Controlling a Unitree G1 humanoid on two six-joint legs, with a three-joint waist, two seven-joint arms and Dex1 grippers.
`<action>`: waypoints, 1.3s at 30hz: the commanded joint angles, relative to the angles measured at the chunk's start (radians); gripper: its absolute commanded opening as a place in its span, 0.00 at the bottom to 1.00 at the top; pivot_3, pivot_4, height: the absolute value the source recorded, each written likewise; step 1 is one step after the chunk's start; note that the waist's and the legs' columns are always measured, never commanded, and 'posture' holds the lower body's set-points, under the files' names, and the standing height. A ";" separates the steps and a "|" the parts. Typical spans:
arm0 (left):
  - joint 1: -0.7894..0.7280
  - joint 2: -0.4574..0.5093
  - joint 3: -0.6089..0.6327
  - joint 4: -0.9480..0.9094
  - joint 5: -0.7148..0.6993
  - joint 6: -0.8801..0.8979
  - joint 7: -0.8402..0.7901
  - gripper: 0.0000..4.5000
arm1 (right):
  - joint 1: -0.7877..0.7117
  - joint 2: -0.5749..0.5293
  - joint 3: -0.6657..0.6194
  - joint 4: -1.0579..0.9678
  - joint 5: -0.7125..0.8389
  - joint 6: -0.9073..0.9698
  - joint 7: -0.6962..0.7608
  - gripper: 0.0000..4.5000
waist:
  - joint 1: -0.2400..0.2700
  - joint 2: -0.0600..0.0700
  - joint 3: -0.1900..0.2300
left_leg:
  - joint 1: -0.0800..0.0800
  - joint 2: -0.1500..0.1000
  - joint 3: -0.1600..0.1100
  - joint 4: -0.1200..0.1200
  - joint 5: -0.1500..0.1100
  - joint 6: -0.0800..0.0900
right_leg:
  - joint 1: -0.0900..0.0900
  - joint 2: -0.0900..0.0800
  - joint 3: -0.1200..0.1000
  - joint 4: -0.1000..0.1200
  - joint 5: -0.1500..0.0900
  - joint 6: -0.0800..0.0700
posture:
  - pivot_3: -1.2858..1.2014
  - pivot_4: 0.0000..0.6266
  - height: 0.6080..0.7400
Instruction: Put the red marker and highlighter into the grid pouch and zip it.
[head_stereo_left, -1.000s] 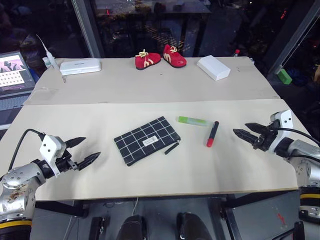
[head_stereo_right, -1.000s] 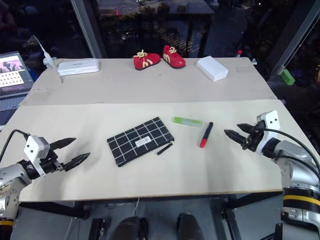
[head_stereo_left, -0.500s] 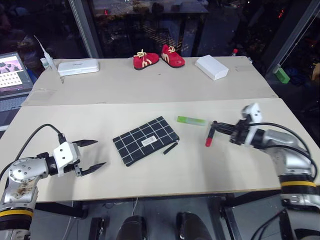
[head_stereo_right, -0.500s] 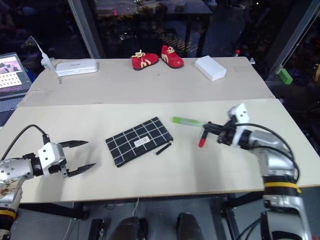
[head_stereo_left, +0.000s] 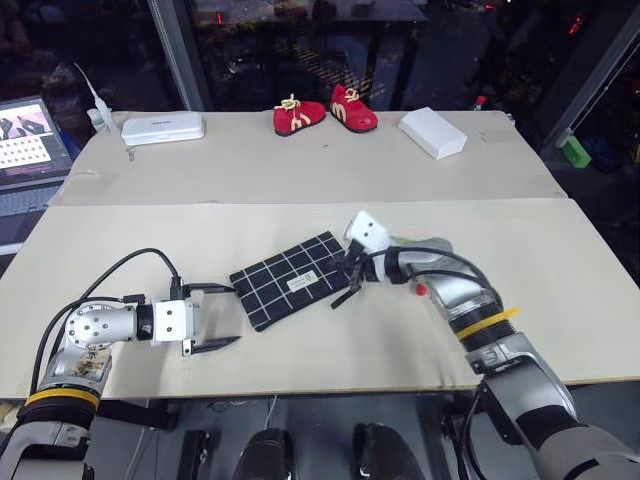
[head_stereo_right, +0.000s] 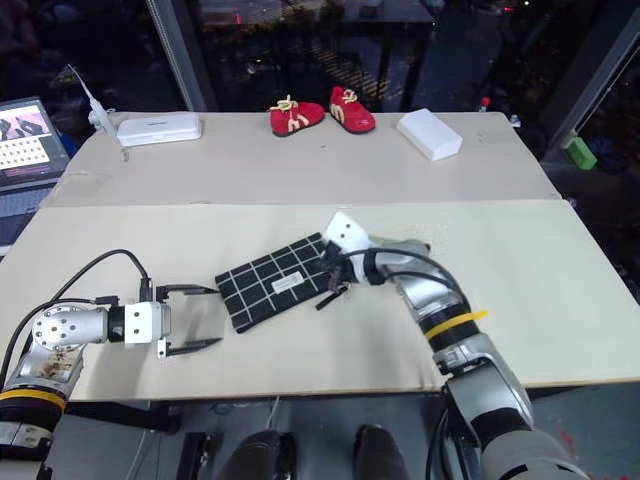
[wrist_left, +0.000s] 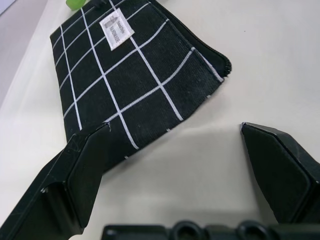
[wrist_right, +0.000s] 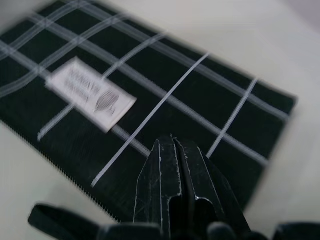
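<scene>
A flat black fabric grid pouch (head_stereo_left: 292, 279), crossed by white lines and bearing a small white label (wrist_left: 115, 26), lies at an angle near the middle of a pale, smooth table (head_stereo_left: 300, 180), its ribbed weave and stitched corner plain in the left wrist view. The right gripper (head_stereo_left: 352, 271), its two black fingers pressed together with nothing between them, hovers over the pouch's right end, close above the fabric beside the label in the right wrist view; the thin black zipper pull tab (head_stereo_left: 345, 294) trails from that corner onto the table. The right forearm crosses the spot just right of the pouch, so the highlighter (head_stereo_left: 403, 240) shows as a pale green sliver behind the arm and the red marker (head_stereo_left: 421, 289) as a small red tip below it. The left gripper (head_stereo_left: 214, 316) sits low at the pouch's left end, its pointed fingers spread wide and empty, one fingertip overlapping the pouch's near corner in the left wrist view. Along the far edge of the table stand a pair of small red shoes (head_stereo_left: 324, 111) with yellow laces, a white rectangular box (head_stereo_left: 433, 133) and a flat white case (head_stereo_left: 162, 128). A laptop (head_stereo_left: 30, 133) with a lit screen sits off the table's left corner, and a small green block (head_stereo_left: 572, 151) lies off to the far right.
</scene>
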 joint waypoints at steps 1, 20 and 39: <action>-0.006 -0.003 -0.022 0.023 0.002 -0.024 -0.002 1.00 | -0.021 -0.023 -0.017 0.042 -0.043 -0.061 -0.018 0.01 | -0.001 0.000 0.000 | 0.000 0.000 0.000 0.000 0.000 -0.001 | 0.000 0.000 0.000 0.000 0.000 0.000 | 0.52 0.24 1.00; -0.116 -0.185 -0.136 0.129 0.181 -0.141 0.208 1.00 | 0.021 -0.037 -0.017 0.006 -0.076 -0.052 0.035 0.01 | 0.007 0.001 -0.001 | 0.010 0.000 -0.001 0.000 0.000 -0.001 | 0.012 0.000 -0.002 -0.001 0.000 0.000 | 0.52 0.24 1.00; -0.228 -0.146 -0.198 0.250 0.120 -0.227 0.163 0.59 | 0.033 -0.039 -0.041 0.008 -0.072 -0.055 0.010 0.00 | 0.001 0.001 -0.001 | 0.011 0.001 -0.001 0.000 0.000 -0.001 | 0.012 0.000 -0.002 -0.001 0.000 0.000 | 0.52 0.24 1.00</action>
